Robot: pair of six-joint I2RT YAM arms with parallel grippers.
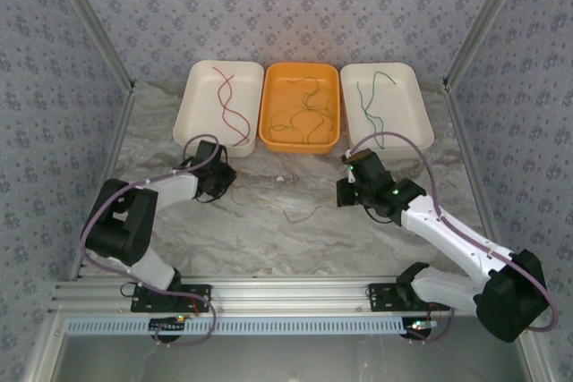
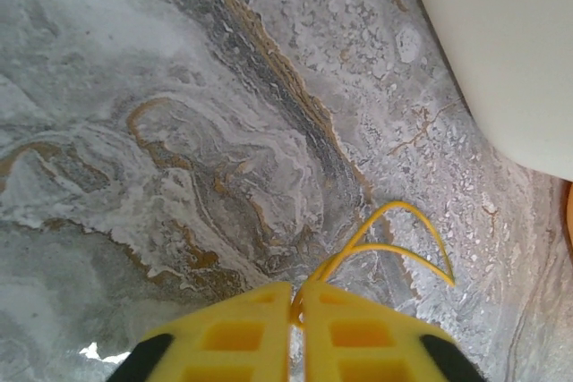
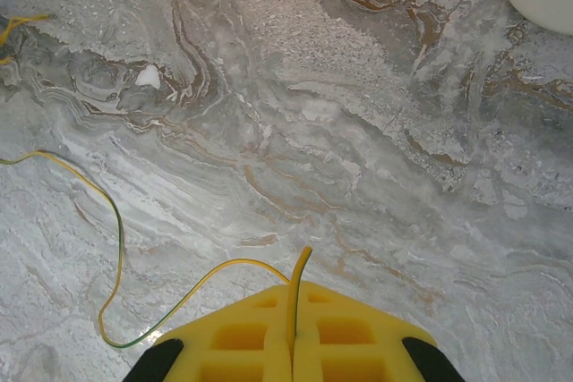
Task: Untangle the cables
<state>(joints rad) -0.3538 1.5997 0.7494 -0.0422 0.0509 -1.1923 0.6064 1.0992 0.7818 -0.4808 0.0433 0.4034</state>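
Note:
A thin yellow-green cable (image 1: 300,216) lies slack on the marble table between my two grippers. My left gripper (image 1: 221,183) is shut on one end of it; in the left wrist view the yellow cable (image 2: 407,243) loops out from the pinched fingertips (image 2: 297,297). My right gripper (image 1: 346,191) is shut on the other end, and the cable (image 3: 116,252) curves away to the left, with a short tip poking past the gripper (image 3: 294,297). A dark red cable (image 1: 228,100), tangled green and yellow cables (image 1: 304,114) and a green cable (image 1: 369,96) lie in the trays.
Three trays stand in a row at the back: a white tray (image 1: 192,123), an orange tray (image 1: 269,136) and a white tray (image 1: 421,131). The left white tray's wall (image 2: 510,51) is close to my left gripper. A small white crumb (image 3: 148,76) lies on the table.

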